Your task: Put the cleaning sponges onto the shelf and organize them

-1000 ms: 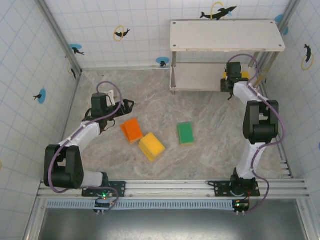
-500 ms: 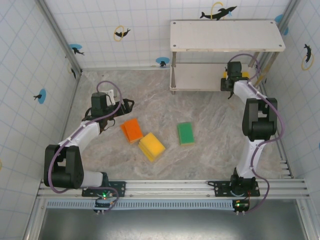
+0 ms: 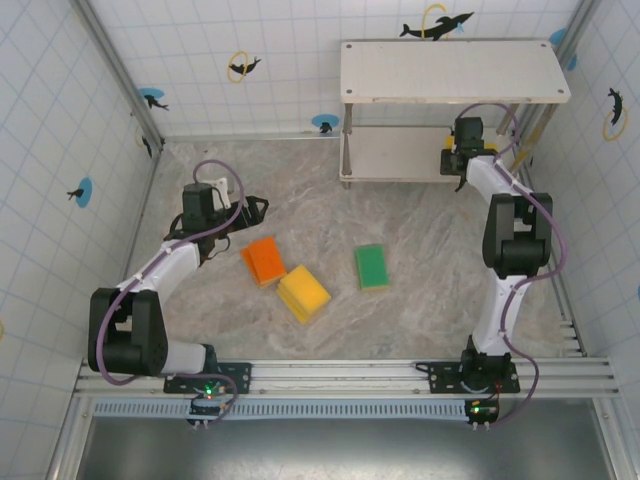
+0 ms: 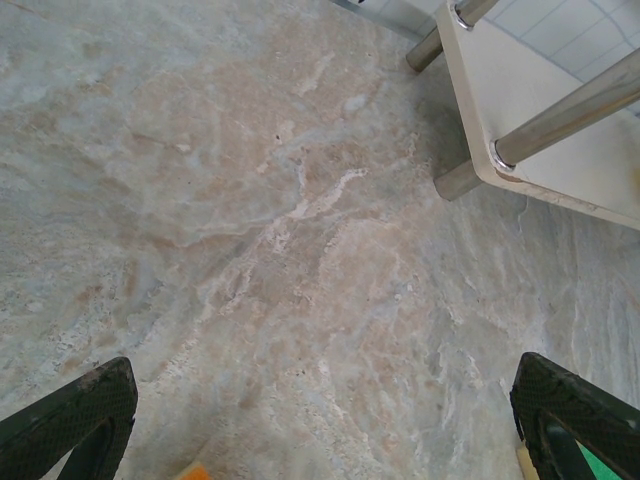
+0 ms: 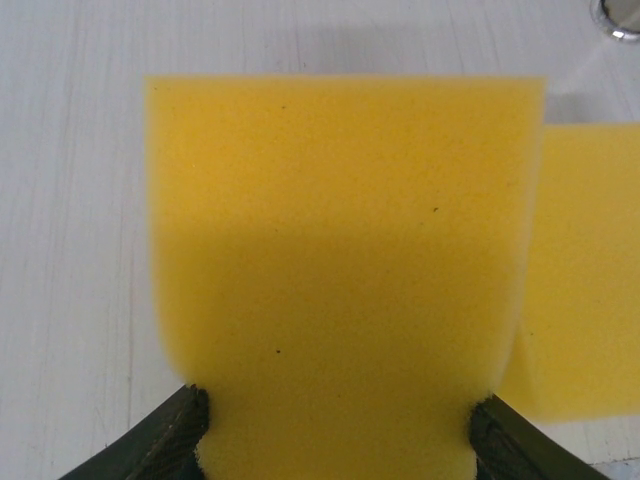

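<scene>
Right claw [image 5: 340,405] clenched on a yellow sponge [image 5: 340,230] over the shelf [image 5: 70,200], seemingly touching it; left claw [image 4: 320,380] spread wide.

No words, numbers or brand marks can be read anywhere. The tiled walls [image 3: 200,40] carry small dark dolphin stickers [image 3: 437,27] on coloured rings or discs, without lettering.

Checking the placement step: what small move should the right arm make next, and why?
Probably open the right fingers to release the yellow sponge: they pinch it over the shelf's lower board, beside a second yellow sponge already lying there.
</scene>
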